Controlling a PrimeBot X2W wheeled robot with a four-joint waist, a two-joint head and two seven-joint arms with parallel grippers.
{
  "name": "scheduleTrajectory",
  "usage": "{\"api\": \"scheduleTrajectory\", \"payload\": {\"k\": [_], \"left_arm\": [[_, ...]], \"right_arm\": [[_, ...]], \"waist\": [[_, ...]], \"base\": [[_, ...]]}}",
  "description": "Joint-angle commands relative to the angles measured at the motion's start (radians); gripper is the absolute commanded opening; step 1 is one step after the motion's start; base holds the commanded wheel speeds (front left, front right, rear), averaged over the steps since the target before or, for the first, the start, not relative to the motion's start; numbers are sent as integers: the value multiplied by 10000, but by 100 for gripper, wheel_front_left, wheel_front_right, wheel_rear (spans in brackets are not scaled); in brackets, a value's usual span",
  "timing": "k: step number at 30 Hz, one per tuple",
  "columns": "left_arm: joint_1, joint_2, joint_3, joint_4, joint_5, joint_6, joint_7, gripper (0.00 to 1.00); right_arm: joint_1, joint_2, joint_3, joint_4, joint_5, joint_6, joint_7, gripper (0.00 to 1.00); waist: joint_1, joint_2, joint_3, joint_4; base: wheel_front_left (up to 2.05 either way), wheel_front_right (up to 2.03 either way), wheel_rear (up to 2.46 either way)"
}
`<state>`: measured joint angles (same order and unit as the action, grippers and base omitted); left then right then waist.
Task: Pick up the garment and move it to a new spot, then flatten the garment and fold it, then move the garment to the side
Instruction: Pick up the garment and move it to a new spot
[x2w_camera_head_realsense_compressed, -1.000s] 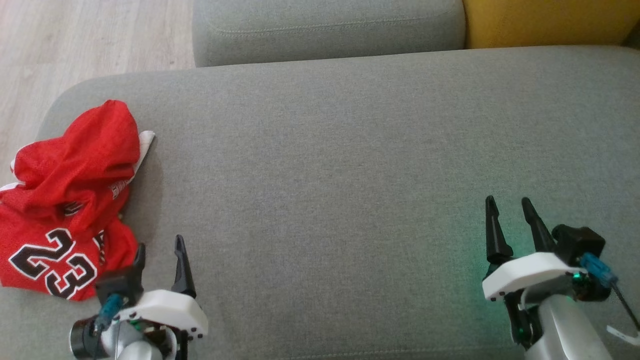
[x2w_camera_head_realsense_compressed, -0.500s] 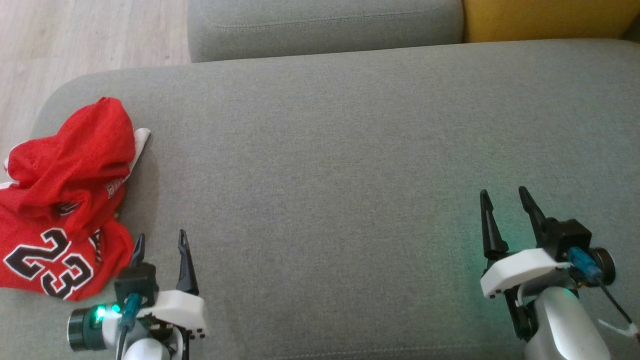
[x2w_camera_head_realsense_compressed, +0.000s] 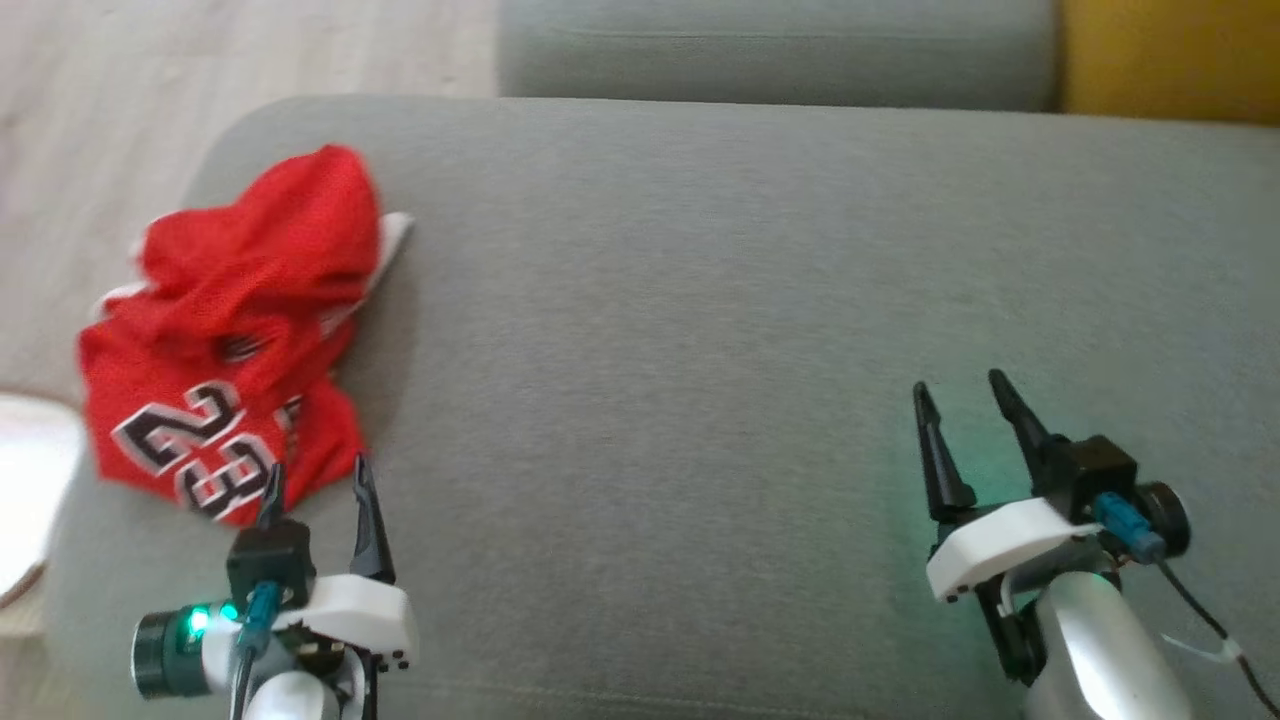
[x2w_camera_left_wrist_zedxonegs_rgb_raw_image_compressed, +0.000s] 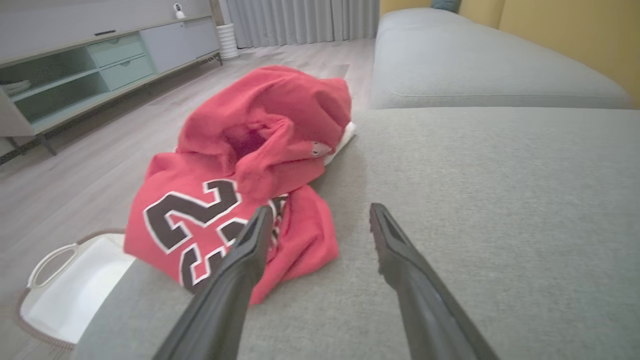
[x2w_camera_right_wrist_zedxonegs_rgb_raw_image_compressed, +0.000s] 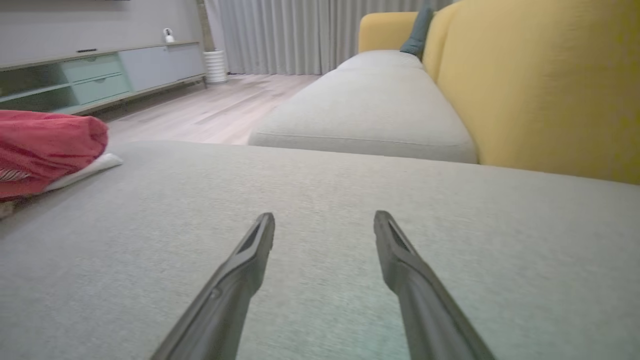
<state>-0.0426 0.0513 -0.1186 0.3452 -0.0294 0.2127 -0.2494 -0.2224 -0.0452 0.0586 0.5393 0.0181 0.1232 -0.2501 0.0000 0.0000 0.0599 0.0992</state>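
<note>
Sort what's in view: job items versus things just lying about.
Job: red number 23 jersey, grey sofa seat, left gripper, right gripper.
Lying about: white handled basket, media cabinet, yellow backrest, curtains.

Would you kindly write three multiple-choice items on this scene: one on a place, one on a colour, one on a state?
1. Where on the grey cushion does the jersey lie? A. left end B. middle C. right end
2. The jersey's colour? A. blue B. red C. green
3. The left gripper is: A. shut on the jersey B. shut, empty C. open, empty
Key: A, bunched at the cushion's left edge; B, red mesh with a black number; C, its fingers stand apart, gripping nothing.
</note>
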Motion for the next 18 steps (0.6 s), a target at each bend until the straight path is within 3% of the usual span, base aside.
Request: {"api": "scheduleTrajectory", "payload": {"k": [1, 10, 18], "left_arm": [[-151, 83, 361, -297, -41, 94, -124, 100], [324, 114, 804, -438, -150, 244, -124, 100], [595, 132, 1265, -594, -178, 259, -124, 100]], "right_arm": [[-361, -51, 393, -333, 84, 75, -116, 100], [-361, -51, 1381, -239, 435, 75, -116, 100], [-462, -51, 2120, -166, 672, 75, -116, 100]], "waist": [[0, 0, -60, 750], [0, 0, -131, 2423], [0, 0, -41, 3082]], "base": [[0, 0, 0], [0, 0, 0], [0, 0, 0]]}}
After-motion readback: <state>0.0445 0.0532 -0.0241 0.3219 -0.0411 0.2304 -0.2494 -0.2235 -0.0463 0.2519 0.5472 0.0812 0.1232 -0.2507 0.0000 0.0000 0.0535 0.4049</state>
